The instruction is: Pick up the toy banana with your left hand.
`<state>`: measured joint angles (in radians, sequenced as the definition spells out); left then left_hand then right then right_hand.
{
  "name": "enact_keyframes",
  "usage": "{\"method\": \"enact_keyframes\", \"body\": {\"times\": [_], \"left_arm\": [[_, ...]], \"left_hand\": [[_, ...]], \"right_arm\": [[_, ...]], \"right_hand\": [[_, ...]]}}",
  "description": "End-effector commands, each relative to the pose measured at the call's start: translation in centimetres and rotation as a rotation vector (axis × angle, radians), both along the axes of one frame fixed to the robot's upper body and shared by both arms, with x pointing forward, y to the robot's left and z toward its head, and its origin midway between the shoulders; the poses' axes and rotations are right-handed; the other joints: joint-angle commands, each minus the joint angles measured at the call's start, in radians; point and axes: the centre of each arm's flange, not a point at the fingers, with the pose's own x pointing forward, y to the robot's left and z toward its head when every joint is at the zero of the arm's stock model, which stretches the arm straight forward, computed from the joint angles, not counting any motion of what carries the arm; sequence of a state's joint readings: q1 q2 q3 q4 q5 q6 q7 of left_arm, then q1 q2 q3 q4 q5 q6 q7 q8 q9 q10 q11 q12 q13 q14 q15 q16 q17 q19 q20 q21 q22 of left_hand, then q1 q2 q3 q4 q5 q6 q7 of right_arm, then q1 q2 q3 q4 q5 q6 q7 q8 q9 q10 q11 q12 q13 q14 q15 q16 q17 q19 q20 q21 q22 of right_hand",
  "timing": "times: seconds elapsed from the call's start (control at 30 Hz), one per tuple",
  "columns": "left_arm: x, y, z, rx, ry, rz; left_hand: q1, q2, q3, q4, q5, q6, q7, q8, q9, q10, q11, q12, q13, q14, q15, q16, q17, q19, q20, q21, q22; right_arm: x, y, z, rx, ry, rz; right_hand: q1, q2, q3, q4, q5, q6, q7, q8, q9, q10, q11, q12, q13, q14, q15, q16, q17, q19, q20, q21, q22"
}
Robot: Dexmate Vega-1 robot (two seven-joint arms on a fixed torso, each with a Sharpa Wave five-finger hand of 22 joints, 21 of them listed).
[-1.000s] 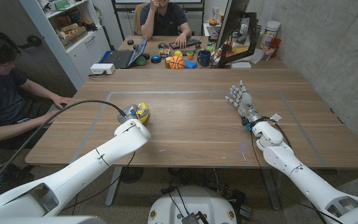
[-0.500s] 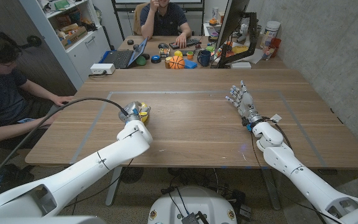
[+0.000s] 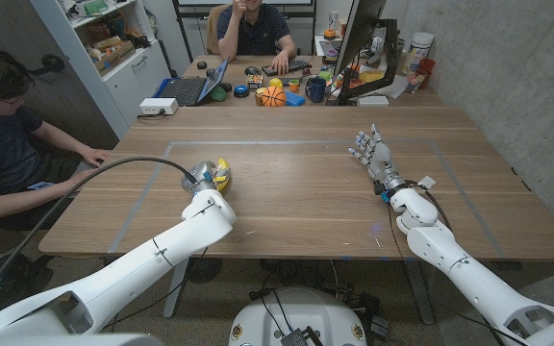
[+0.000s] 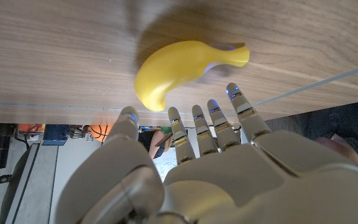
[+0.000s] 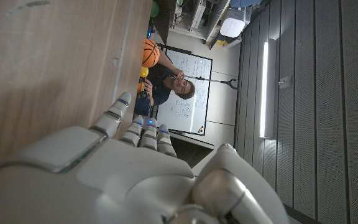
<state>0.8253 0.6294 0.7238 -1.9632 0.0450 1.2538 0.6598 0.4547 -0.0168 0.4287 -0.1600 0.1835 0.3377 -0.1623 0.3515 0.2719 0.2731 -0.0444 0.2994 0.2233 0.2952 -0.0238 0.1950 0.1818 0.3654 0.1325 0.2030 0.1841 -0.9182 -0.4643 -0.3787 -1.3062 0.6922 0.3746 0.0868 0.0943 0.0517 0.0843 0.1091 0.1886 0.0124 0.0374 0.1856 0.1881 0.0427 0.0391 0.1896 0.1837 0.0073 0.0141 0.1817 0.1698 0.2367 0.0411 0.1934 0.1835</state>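
The yellow toy banana (image 3: 222, 175) lies on the wooden table (image 3: 296, 207), left of its middle. My left hand (image 3: 203, 179) is right beside it on the near left side. In the left wrist view the banana (image 4: 173, 70) lies just past the fingertips (image 4: 236, 94) of the left hand (image 4: 191, 168), whose fingers are stretched out and apart with nothing in them. My right hand (image 3: 373, 156) hovers over the table's right half with its fingers pointing forward and spread, holding nothing, far from the banana; the right wrist view shows the palm side of this hand (image 5: 117, 174).
A person (image 3: 8, 135) sits at the table's left edge with a hand on it. Another person (image 3: 253, 29) sits behind a far desk with a laptop (image 3: 192, 88), a small basketball (image 3: 272, 96), a mug (image 3: 315, 89) and a monitor (image 3: 359, 38). Blue tape lines (image 3: 296, 144) mark the tabletop.
My left arm has hardly moved. The banana and the right hand have not moved.
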Motion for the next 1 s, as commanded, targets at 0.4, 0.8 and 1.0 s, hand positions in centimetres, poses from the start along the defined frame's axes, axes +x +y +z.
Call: {"method": "enact_keyframes", "body": {"times": [0.4,0.8,1.0], "left_arm": [[0.7,0.2,-1.6,-0.017,-0.009,0.022],[0.0,0.1,-1.9,-0.013,-0.077,0.034],[-0.3,0.2,-1.6,-0.009,-0.083,0.034]], "left_hand": [[0.054,0.025,0.026,-0.001,-0.003,0.161,-0.036,0.063,0.017,0.08,-0.048,0.017,-0.001,0.048,-0.039,0.007,0.0,0.023,-0.019,0.01,0.001],[0.183,0.06,0.086,-0.009,-0.006,0.41,-0.059,0.159,0.022,0.227,-0.133,0.052,-0.001,0.14,-0.099,0.007,0.0,0.069,-0.043,0.02,0.003],[0.188,0.062,0.088,-0.007,-0.006,0.428,-0.06,0.164,0.02,0.232,-0.133,0.052,-0.001,0.143,-0.099,0.006,0.001,0.069,-0.043,0.02,0.003]], "right_arm": [[-0.7,-0.1,-0.1,0.005,-0.016,0.0],[-1.0,-0.1,-0.5,0.009,-0.013,0.002],[-1.4,-0.2,-0.7,0.008,-0.011,0.0]], "right_hand": [[0.003,-0.003,-0.006,-0.001,0.005,-0.006,0.003,0.005,0.002,-0.005,0.007,0.006,0.005,0.0,0.012,0.007,0.003,0.0,0.011,0.006,0.002],[0.003,-0.003,-0.007,-0.001,0.005,-0.007,0.002,0.005,0.002,-0.005,0.008,0.006,0.005,0.0,0.014,0.007,0.003,0.0,0.01,0.007,0.002],[0.003,-0.002,-0.007,-0.001,0.005,-0.008,0.002,0.005,0.002,-0.006,0.007,0.006,0.005,0.0,0.013,0.007,0.003,0.0,0.01,0.007,0.002]]}}
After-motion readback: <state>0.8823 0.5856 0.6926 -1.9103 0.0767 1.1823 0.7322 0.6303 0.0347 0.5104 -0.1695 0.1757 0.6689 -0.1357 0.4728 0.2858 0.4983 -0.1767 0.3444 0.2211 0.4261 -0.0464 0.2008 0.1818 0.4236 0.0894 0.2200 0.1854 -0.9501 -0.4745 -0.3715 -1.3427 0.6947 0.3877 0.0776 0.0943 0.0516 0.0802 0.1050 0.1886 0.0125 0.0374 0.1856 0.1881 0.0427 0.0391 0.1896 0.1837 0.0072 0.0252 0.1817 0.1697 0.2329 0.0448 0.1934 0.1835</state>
